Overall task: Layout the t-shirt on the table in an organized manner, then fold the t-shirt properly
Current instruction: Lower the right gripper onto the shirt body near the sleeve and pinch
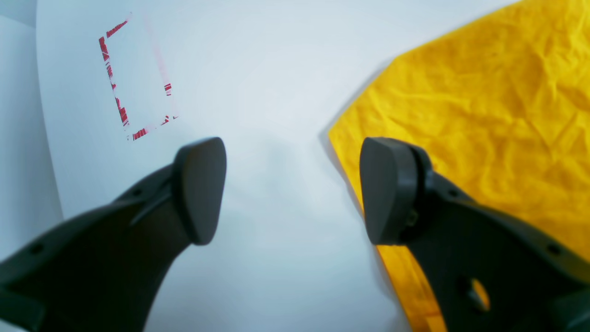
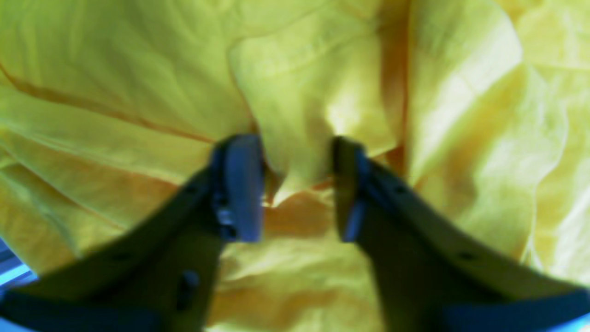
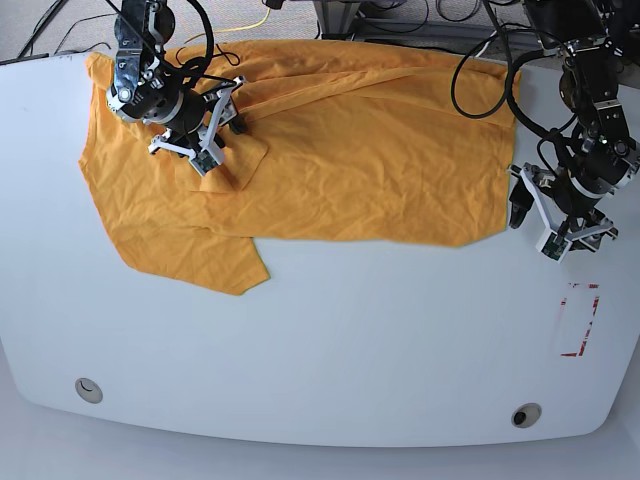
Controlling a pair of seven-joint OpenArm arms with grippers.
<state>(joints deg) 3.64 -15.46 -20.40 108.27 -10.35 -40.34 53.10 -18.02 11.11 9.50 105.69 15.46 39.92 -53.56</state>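
Sprawling across the far half of the table (image 3: 330,340), the t-shirt (image 3: 330,150) looks light, limp and crinkly, soft cotton that will sag and drag rather than slide cleanly. Best taken at hems, sleeve edges or corners, I'd say, where a pinch catches a fold. The right gripper (image 2: 286,184) has a ridge of bunched cloth between its jaws, narrowed but not visibly clamped yet. Over by the shirt's straight side edge, the left gripper (image 1: 292,189) hangs wide and empty above smooth white tabletop, worn red tape outline (image 1: 133,78) nearby.
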